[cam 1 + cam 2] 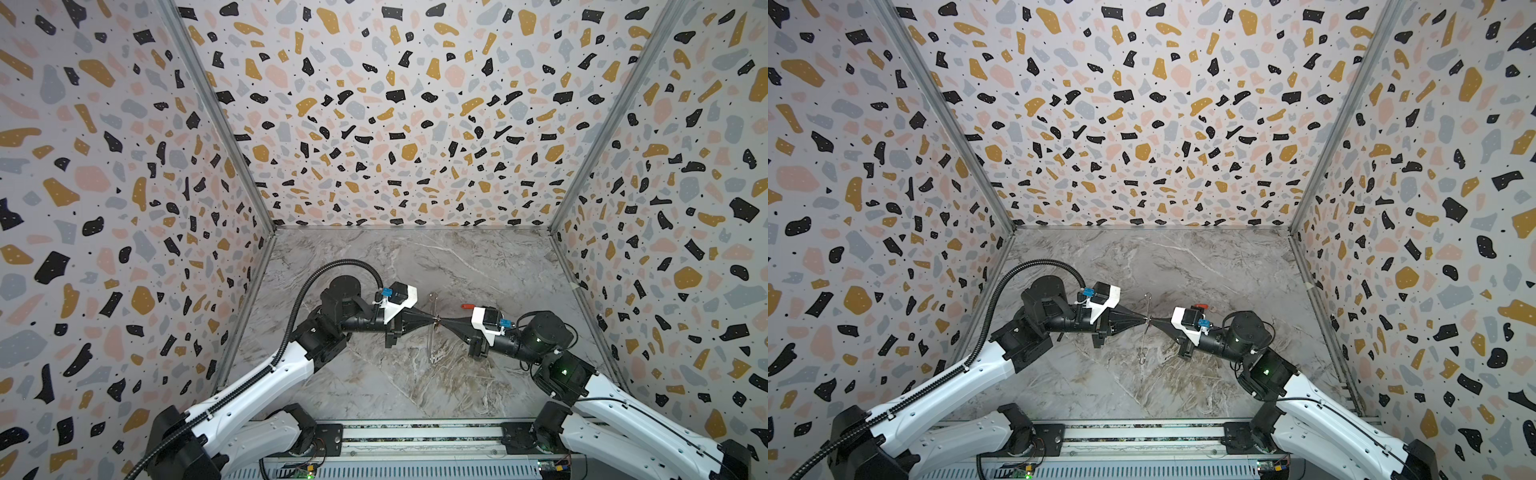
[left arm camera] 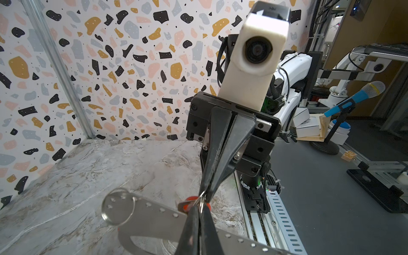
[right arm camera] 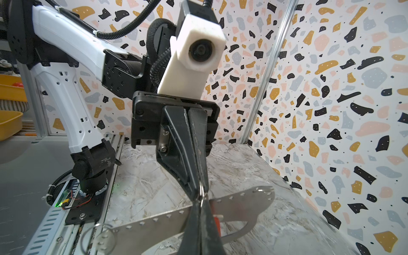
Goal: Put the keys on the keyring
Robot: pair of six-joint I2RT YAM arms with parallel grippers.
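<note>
Top views: the left gripper and right gripper meet tip to tip above the middle of the marble table. Both sets of jaws are fully closed. The keyring sits between the tips. It is seen edge-on as a thin line running from the far side to the near side. One loose key with a red tag lies on the table just beyond the right gripper, apart from the keyring. Both top views agree on this.

Left wrist view: the left gripper has its fingers pressed together and crosses in front of the keyring, which appears face-on with a perforated strip. A small wire ring is nipped at the tips. The right gripper comes in from the opposite side and pinches the same ring. A red tag shows just beside the tips, partly hidden. The keyring is clear of the table.

Right wrist view: the right gripper is closed, with the small wire ring between its tips and those of the left gripper. The keyring spans behind the fingers. The red tag is just beside the right fingers.
</note>
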